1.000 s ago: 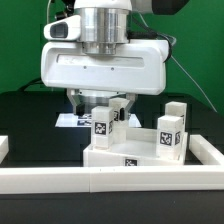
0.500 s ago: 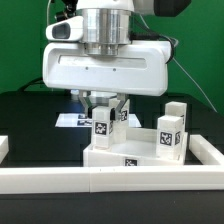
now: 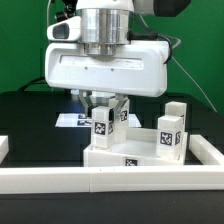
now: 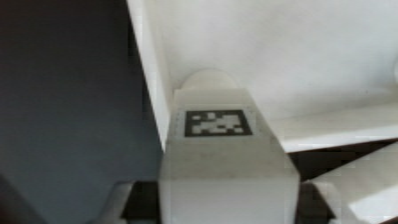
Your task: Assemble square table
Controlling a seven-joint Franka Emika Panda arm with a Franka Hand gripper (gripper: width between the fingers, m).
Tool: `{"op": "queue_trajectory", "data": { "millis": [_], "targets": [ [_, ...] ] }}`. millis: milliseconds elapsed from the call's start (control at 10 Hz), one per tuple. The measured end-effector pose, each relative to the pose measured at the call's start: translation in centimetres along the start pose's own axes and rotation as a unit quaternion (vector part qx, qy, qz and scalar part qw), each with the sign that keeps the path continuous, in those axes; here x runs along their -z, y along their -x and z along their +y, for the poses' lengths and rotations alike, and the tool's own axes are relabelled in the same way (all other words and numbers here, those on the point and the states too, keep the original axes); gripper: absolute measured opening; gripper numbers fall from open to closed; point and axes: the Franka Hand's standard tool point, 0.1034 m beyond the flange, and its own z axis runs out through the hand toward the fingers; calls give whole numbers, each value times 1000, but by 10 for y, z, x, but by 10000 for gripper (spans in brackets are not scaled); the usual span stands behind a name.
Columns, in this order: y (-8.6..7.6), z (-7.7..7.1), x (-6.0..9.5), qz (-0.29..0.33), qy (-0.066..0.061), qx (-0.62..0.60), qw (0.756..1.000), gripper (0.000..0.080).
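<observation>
The black table carries the white square slab (raised rim, tagged front), long white border rails along its near edge, and the marker board behind.

My white two-finger gripper points straight down from the wrist, its wide white housing level. Both dark fingers are closed in, clamping something between them.

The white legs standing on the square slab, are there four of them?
Yes, the exterior view shows four: two legs at the gripper and two standing right.
</observation>
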Motion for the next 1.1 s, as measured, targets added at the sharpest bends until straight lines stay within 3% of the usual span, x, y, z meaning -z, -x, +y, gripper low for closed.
{"op": "queue_trajectory", "data": {
  "millis": [400,600,800,900,1100],
  "targets": [
    [0,5,-1,4,-18,-234,972,290],
    [2,4,-2,-1,-19,-333,943,290],
    [2,4,-2,-7,-23,-428,903,290],
    [1,4,-2,-9,-32,-476,879,290],
    [1,2,-2,-11,-33,-536,844,290]
  ]
}}
